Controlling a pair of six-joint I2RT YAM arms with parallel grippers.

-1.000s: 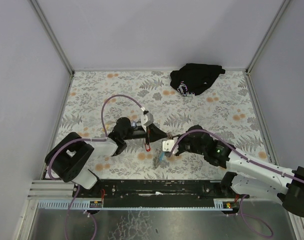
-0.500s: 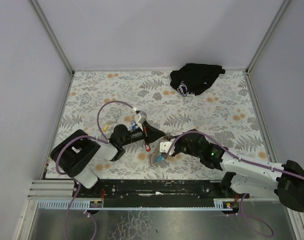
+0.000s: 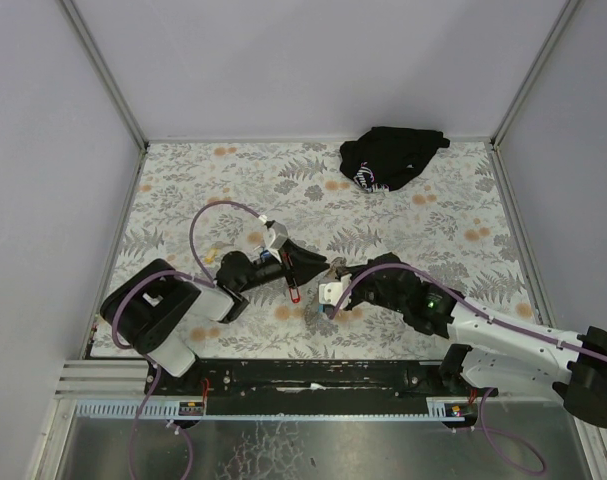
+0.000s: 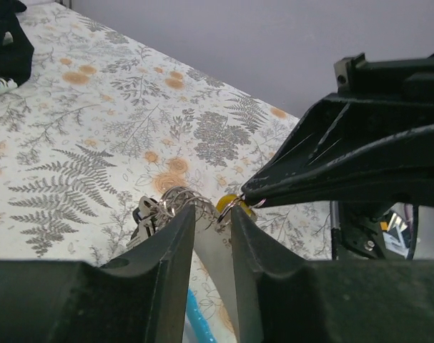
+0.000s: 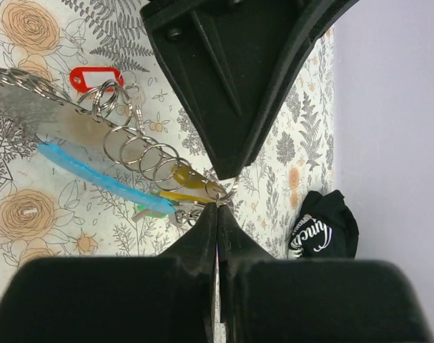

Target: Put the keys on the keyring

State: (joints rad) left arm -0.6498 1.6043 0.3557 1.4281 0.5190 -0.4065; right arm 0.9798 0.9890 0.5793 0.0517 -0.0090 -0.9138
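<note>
The fern-and-flower patterned table is sitting boxed in by pale lilac walls on its left, far and right sides. A black rail carrying the arm bases is running along the near edge. Both arms are reaching low over the near middle, well apart from every wall, and bare patterned surface is showing to their left, right and far side. A crumpled black cloth bundle is lying near the far right corner, well apart from the work. The tight spot is in the middle, where the two grippers are meeting almost tip to tip.

The left gripper is showing its jaws a narrow slit apart, and I cannot tell whether anything is caught in that slit. The right gripper is pressing its jaws fully together, its tip right at the end ring. Whether it is pinching that ring is not clear.

The keyring, a string of linked silver metal rings, is stretching between the two tips and a dark grey strap with a light-blue section. The small metal keys are bunching beside the rings. A red plastic tag is lying on the table, a yellow tag is just beside the gripper tips, and a green tag is peeking from under the blue.
</note>
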